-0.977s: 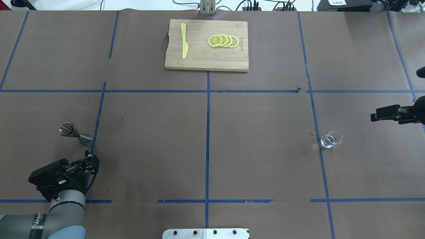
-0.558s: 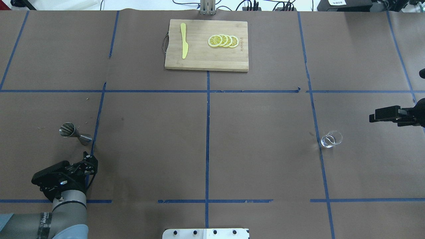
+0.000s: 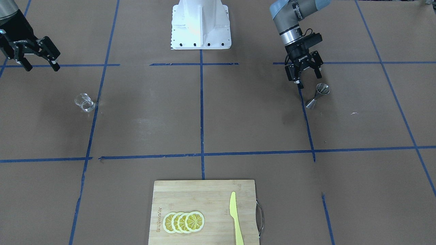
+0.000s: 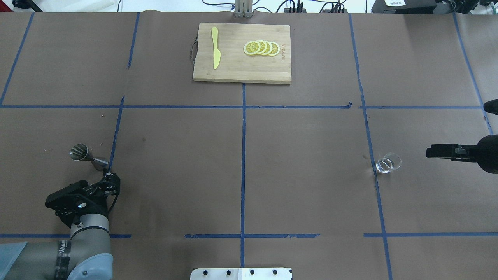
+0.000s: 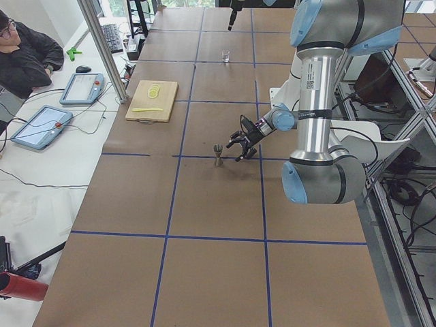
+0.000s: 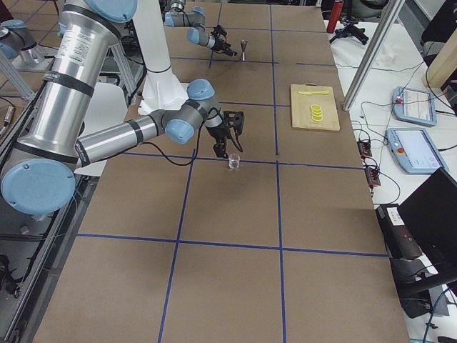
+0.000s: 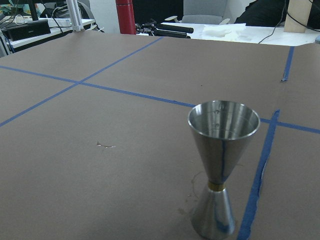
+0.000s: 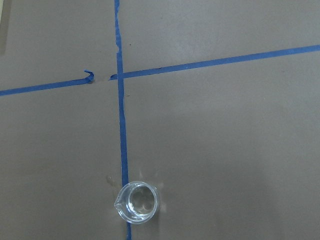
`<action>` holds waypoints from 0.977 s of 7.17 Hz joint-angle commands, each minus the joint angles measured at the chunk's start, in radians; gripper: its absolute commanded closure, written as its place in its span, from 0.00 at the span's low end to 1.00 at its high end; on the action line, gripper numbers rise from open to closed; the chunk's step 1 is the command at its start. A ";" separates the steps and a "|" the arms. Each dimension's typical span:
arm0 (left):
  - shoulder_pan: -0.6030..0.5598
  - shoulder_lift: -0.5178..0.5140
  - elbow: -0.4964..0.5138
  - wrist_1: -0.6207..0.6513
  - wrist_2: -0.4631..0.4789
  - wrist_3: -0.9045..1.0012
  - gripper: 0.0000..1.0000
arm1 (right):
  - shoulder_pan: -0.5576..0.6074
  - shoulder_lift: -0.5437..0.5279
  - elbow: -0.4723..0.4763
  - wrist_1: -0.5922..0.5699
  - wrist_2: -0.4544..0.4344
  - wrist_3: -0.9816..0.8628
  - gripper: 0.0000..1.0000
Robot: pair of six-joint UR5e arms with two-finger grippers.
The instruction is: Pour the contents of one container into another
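The clear measuring cup [image 4: 388,163] stands upright on the table's right side, seen from above in the right wrist view [image 8: 137,202]. My right gripper [image 4: 433,151] hovers open a short way to the cup's right, apart from it [image 3: 41,67]. On the left side the steel jigger [image 4: 88,156] stands upright, wide cone up, filling the left wrist view [image 7: 220,170]. Just on the robot's side of the jigger, my left gripper [image 3: 307,78] is open and holds nothing.
A wooden cutting board [image 4: 241,72] lies at the far middle with lemon slices [image 4: 261,48] and a yellow knife [image 4: 215,52]. Blue tape lines cross the brown table cover. The white robot base [image 3: 201,23] sits at the near edge.
The left gripper has edged forward, closer to the jigger. The right gripper has shifted back toward the robot and a little left, level with the cup. Both containers stayed put.
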 commanded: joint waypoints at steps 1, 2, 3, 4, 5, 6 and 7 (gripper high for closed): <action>-0.040 -0.048 0.049 0.000 0.050 0.009 0.04 | -0.084 -0.019 0.011 0.000 -0.096 0.057 0.00; -0.052 -0.048 0.052 0.000 0.056 0.020 0.06 | -0.120 -0.019 0.011 0.000 -0.141 0.101 0.00; -0.066 -0.048 0.070 0.002 0.074 0.031 0.07 | -0.139 -0.019 0.014 0.002 -0.153 0.120 0.00; -0.075 -0.048 0.075 0.002 0.082 0.053 0.08 | -0.148 -0.019 0.020 0.002 -0.153 0.138 0.00; -0.075 -0.049 0.090 0.002 0.082 0.057 0.10 | -0.164 -0.019 0.020 0.002 -0.164 0.161 0.00; -0.075 -0.049 0.113 0.002 0.084 0.057 0.14 | -0.180 -0.019 0.020 0.002 -0.181 0.169 0.00; -0.075 -0.049 0.119 0.002 0.082 0.057 0.19 | -0.188 -0.019 0.020 0.002 -0.184 0.174 0.00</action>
